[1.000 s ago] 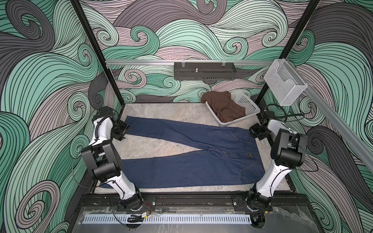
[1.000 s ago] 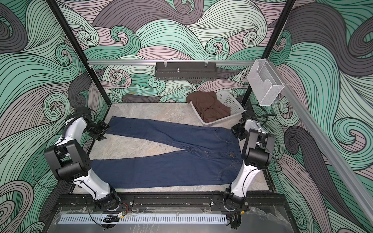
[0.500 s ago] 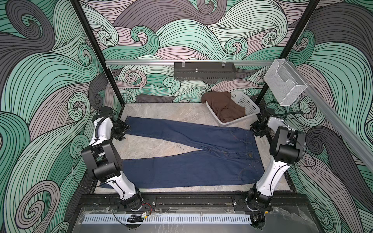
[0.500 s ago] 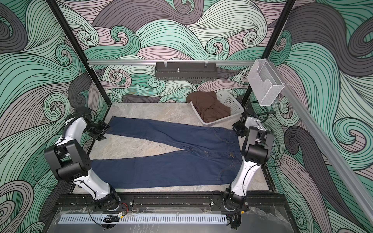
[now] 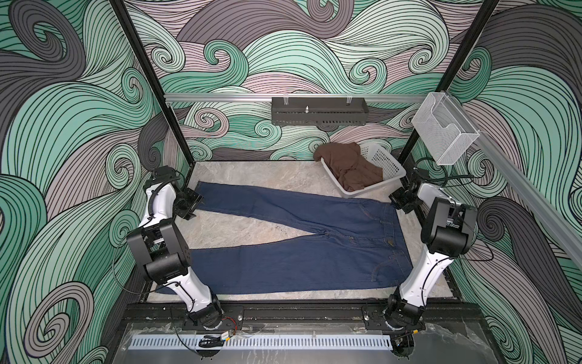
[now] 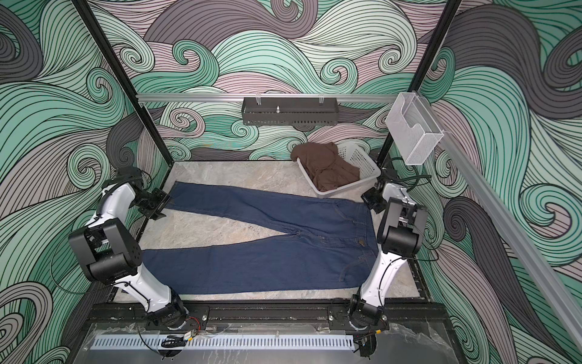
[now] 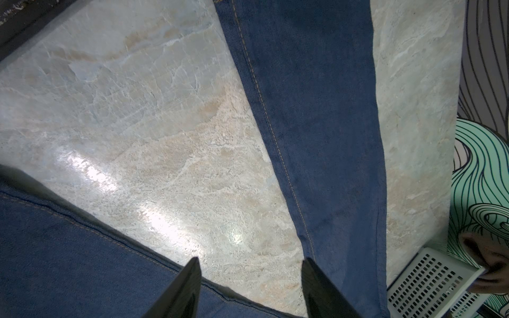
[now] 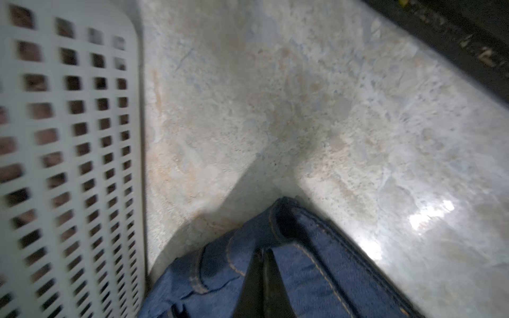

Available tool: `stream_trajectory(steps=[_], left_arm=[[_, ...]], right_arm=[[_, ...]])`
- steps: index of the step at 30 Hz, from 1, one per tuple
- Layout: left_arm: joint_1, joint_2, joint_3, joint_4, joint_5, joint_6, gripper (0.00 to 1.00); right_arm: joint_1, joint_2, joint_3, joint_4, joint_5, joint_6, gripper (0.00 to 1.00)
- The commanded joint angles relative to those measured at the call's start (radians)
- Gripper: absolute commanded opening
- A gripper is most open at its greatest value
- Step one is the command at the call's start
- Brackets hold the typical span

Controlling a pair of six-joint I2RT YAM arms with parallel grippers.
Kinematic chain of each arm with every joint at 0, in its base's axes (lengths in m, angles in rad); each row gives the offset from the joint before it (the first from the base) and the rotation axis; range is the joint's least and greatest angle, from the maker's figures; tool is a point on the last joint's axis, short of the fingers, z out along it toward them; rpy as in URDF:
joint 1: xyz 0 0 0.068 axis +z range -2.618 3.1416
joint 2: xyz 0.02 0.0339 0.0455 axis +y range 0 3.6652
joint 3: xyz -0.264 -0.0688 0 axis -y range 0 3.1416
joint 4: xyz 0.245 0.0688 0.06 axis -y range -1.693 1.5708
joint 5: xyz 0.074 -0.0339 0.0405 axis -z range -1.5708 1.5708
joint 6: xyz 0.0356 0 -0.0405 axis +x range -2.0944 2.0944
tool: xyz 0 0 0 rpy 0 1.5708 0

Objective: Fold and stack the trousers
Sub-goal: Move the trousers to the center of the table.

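Where the table [image 5: 239, 227] runs closest to the arms' bases, the trousers [image 5: 302, 252] lie flat and unfolded on it with the front side up. They are dark blue denim with orange-brown stitching. A small copper button [image 5: 391, 242] sits on the waistband, above the fly seam and a curved front pocket. The cloth is smooth, with hardly a wrinkle.

Their long axis runs across the table, with the waist toward the robot's right and the hems toward its left. The near leg lies almost parallel to the front edge, and its hem is hidden behind the left arm. From the crotch the legs spread in a narrow V with bare table between them, and the far leg slants away toward the far left corner.

The left gripper [image 5: 193, 206] hovers above the far leg's hem. In the left wrist view its fingers [image 7: 190, 286] stand apart with nothing between them but table, so it is open and holds nothing.

At the far corner of the waistband, the right gripper [image 5: 397, 201] is down on the cloth. The right wrist view shows its fingers [image 8: 253, 289] pressed together with the waistband bunched around them, so it is pinching the trousers.

Just beyond the waist, in the far right corner, stands a white basket [image 5: 390, 164] holding a crumpled brown cloth [image 5: 349, 160].
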Motion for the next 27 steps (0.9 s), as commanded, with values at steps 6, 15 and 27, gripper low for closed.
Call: stream_trajectory(steps=[6, 15, 27], left_arm=[[-0.005, 0.032, 0.041, -0.013, 0.001, -0.014, 0.61], [-0.013, 0.111, 0.126, -0.038, 0.048, -0.020, 0.63], [-0.016, 0.152, 0.239, -0.089, 0.054, 0.010, 0.63]], right_arm=[[-0.013, -0.064, 0.070, -0.061, 0.020, 0.008, 0.08], [0.043, 0.028, 0.059, -0.076, -0.077, 0.031, 0.15], [0.026, 0.115, -0.030, -0.065, -0.017, 0.069, 0.07]])
